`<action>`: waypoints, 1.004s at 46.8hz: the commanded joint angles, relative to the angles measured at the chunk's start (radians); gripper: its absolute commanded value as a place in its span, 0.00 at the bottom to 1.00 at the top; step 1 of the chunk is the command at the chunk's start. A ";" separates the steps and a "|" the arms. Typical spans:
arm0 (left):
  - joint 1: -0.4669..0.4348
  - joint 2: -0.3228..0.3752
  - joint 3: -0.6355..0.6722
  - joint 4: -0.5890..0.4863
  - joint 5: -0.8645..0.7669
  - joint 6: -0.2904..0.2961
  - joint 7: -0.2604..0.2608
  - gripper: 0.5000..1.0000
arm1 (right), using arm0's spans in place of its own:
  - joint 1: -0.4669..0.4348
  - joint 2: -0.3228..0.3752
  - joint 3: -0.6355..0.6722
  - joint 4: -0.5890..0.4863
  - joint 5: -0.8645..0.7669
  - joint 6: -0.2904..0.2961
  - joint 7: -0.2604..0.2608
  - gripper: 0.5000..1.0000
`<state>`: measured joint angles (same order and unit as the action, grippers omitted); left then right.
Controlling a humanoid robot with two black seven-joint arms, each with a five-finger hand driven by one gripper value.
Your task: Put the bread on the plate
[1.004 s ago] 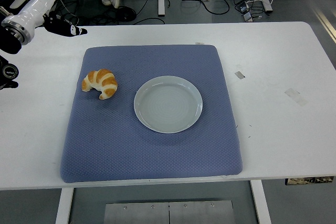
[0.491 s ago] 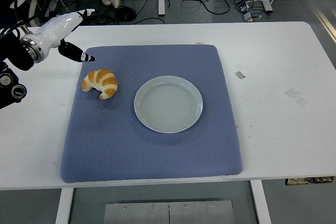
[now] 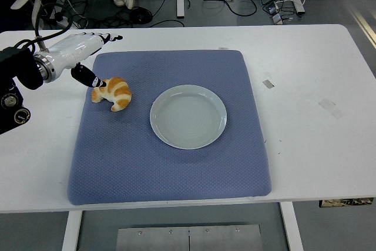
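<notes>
My left hand (image 3: 82,51): over the mat's (image 3: 170,168) far-left corner, fingers spread, holding nothing; thumb tip at the bread's (image 3: 113,93) left end, contact uncertain. Bread: on the mat, left of the plate (image 3: 188,116), apart from it. Plate: mid-mat. Mat: on the table (image 3: 305,86).

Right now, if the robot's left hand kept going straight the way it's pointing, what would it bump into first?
Most likely the bread. The left hand reaches in from the left with its fingers spread, its thumb tip right at the bread's left end on the blue mat. Depth is hard to judge, so it may pass just above it.
</notes>
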<state>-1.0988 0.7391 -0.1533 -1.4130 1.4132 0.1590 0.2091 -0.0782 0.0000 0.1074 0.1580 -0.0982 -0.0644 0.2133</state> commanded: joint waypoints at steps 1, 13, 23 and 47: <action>0.002 0.000 0.006 0.002 0.030 0.001 -0.005 0.87 | 0.000 0.000 0.000 0.000 0.000 0.000 0.000 1.00; 0.014 -0.001 0.034 0.003 0.095 0.007 -0.014 0.86 | 0.000 0.000 0.000 0.000 0.000 0.000 0.000 1.00; 0.017 -0.004 0.075 0.016 0.096 0.007 -0.014 0.84 | 0.000 0.000 0.000 0.000 0.000 0.000 0.000 1.00; 0.036 -0.038 0.081 0.114 0.086 0.007 -0.068 0.75 | 0.000 0.000 0.000 0.000 0.000 0.000 0.000 1.00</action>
<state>-1.0633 0.7081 -0.0710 -1.3027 1.5042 0.1642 0.1484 -0.0782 0.0000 0.1074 0.1580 -0.0982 -0.0644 0.2133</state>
